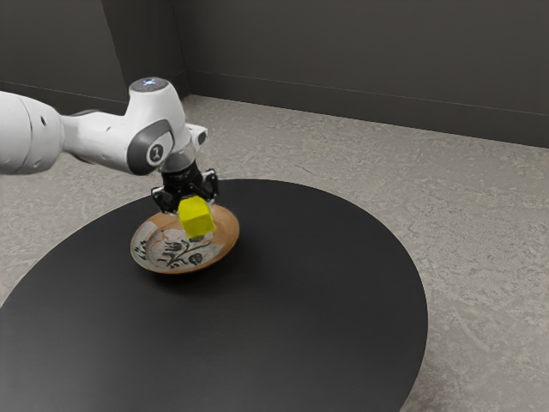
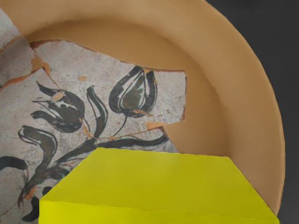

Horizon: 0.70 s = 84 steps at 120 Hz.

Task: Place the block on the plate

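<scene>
One yellow block (image 1: pixel 196 220) is in the gripper (image 1: pixel 192 207), which appears closed on it from both sides, its jaws parted by the block's own breadth; that grip leaves the underside free, as a flat landing needs. The block is over the plate (image 1: pixel 230 230), nearer the rim towards the exterior view's right than the rim opposite; it looks raised above the painted middle, though how much space lies beneath it I cannot tell. The plate sits on the black table (image 1: pixel 334 292), face up, ready to receive it; the hand points down over the plate, so lowering seems the step in hand; a small shift towards the plate's middle first would guard against a corner catching the sloping rim and tipping the block at release.
</scene>
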### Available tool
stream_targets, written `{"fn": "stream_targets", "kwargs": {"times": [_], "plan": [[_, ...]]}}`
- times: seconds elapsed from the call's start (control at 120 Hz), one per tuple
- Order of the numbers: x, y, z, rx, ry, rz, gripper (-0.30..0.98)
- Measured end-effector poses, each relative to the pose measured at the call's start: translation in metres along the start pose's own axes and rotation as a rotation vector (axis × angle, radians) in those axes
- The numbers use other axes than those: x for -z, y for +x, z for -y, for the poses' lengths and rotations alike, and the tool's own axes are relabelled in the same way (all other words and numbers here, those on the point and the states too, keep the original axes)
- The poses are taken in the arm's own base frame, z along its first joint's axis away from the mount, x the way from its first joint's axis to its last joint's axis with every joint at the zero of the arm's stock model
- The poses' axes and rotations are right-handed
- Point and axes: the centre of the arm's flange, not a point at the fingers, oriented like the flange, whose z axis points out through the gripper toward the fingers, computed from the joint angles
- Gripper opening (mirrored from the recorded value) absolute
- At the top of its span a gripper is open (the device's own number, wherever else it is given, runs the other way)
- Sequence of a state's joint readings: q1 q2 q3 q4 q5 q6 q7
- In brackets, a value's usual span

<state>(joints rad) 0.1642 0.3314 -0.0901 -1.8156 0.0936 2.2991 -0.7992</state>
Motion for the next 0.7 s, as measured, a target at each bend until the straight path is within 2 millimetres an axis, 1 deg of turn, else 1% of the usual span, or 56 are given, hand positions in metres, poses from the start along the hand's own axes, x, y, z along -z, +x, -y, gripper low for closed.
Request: {"fn": "stream_targets", "kwargs": {"times": [0.058, 0.092, 0.133, 0.242, 0.283, 0.367, 0.433, 0.517, 0.567, 0.6, 0.7], "plan": [[-0.014, 0.02, 0.02, 0.047, 0.014, 0.01, 0.39], [-0.024, 0.028, 0.03, 0.07, 0.023, 0.021, 0.39], [-0.036, 0.036, 0.038, 0.09, 0.032, 0.033, 0.39], [-0.055, 0.042, 0.047, 0.113, 0.046, 0.054, 0.41], [-0.059, 0.042, 0.048, 0.116, 0.047, 0.058, 0.42], [-0.06, 0.043, 0.049, 0.121, 0.047, 0.06, 0.51], [-0.049, 0.044, 0.047, 0.119, 0.035, 0.048, 0.56], [-0.017, 0.035, 0.041, 0.104, 0.011, 0.021, 0.6], [0.0, 0.025, 0.04, 0.091, 0.004, 0.01, 0.62], [0.012, 0.015, 0.038, 0.076, 0.002, 0.003, 0.63], [0.058, -0.013, 0.025, 0.011, 0.018, -0.025, 0.65]]}}
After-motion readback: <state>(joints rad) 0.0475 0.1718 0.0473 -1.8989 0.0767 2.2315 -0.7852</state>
